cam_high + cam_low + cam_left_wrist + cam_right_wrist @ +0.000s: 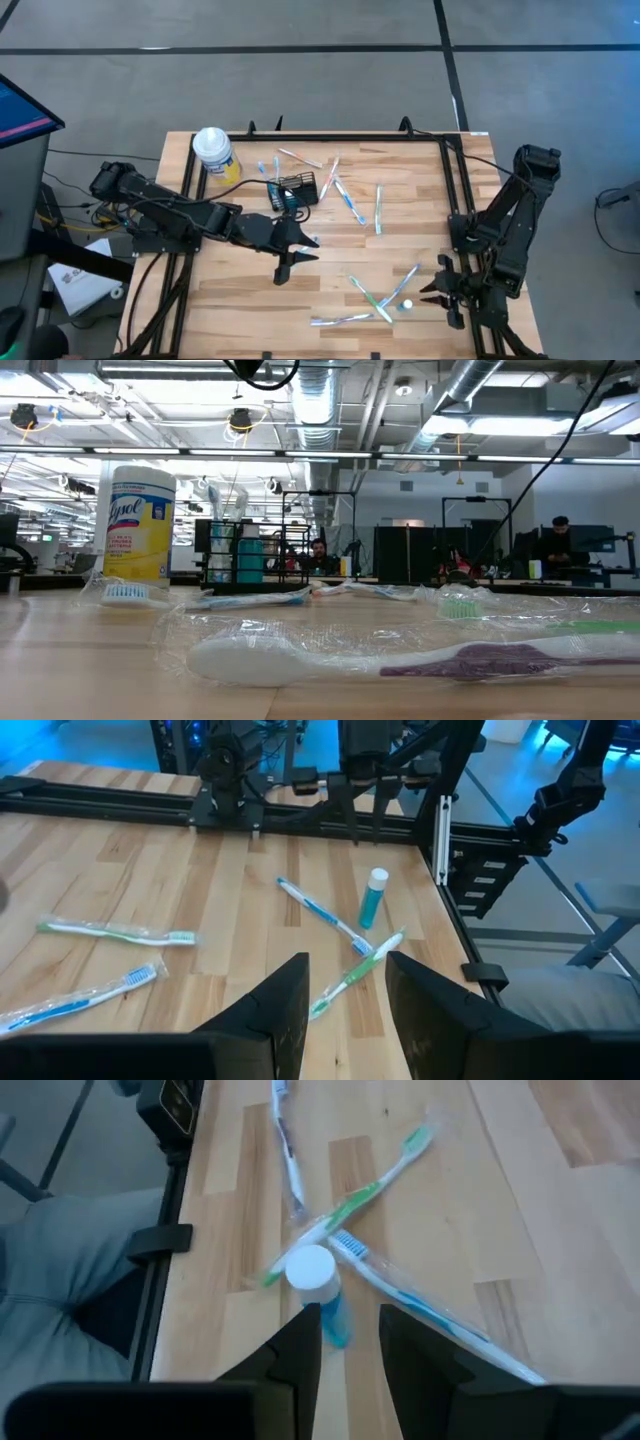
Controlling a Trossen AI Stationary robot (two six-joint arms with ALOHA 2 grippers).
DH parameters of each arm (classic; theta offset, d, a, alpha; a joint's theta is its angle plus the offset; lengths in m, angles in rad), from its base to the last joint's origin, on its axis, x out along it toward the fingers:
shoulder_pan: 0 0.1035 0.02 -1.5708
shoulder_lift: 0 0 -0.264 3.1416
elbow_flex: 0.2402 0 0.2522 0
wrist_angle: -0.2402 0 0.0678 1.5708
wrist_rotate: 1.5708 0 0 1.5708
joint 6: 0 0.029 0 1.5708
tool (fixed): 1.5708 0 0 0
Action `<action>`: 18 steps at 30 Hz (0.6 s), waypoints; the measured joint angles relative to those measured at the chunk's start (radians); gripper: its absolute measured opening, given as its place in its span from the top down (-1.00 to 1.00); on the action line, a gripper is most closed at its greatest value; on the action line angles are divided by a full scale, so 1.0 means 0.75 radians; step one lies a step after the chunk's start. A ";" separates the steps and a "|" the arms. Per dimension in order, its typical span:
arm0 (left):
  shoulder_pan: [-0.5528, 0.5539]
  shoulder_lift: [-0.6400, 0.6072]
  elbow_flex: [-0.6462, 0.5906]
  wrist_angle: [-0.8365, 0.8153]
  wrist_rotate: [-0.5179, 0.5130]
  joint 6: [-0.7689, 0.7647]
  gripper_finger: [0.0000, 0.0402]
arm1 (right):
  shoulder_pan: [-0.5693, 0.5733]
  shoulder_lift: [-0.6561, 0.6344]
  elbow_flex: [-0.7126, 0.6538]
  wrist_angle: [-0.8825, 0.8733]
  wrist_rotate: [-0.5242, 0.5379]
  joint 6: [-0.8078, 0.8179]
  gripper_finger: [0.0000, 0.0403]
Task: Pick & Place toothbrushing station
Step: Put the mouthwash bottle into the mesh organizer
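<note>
Here the left gripper (pixel 290 262) has its jaws spread beside one caddy (pixel 297 190); the right gripper (pixel 348 1342), jaws spread too, hangs over one blue tube (pixel 318 1288).

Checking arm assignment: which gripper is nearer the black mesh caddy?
Left. The left gripper hangs just in front of the caddy, near mid-table. The right gripper is far off at the table's right front corner, by the small blue bottle.

A tall yellow plastic canister with a white lid (pixel 139 523), standing near the far left corner of the light wooden table (pixel 90 670), carries the blue script brand name "Lysol" across a white band on its label. The smaller print beneath it is too fine to read. No other lettering is legible.
</note>
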 joint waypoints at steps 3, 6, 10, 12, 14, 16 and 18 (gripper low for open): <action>0.000 0.000 0.000 0.000 0.000 0.000 0.35 | -0.001 0.000 -0.044 0.055 -0.001 0.000 0.53; 0.000 0.000 0.000 0.000 0.000 0.000 0.35 | -0.001 0.000 -0.084 0.107 -0.002 0.000 0.53; 0.000 0.000 0.000 -0.001 0.001 0.000 0.35 | -0.001 0.001 -0.135 0.210 -0.005 0.000 0.53; 0.000 -0.001 0.000 0.000 0.001 0.000 0.35 | -0.001 0.001 -0.149 0.234 -0.007 0.000 0.53; 0.000 0.000 0.000 -0.001 0.001 0.000 0.35 | -0.001 0.003 -0.150 0.243 -0.012 0.000 0.53; 0.000 0.000 0.000 -0.001 0.001 0.000 0.35 | -0.001 0.013 -0.150 0.248 -0.015 -0.001 0.53; 0.000 0.000 0.000 -0.001 0.001 0.000 0.35 | -0.001 0.033 -0.150 0.253 -0.023 0.005 0.53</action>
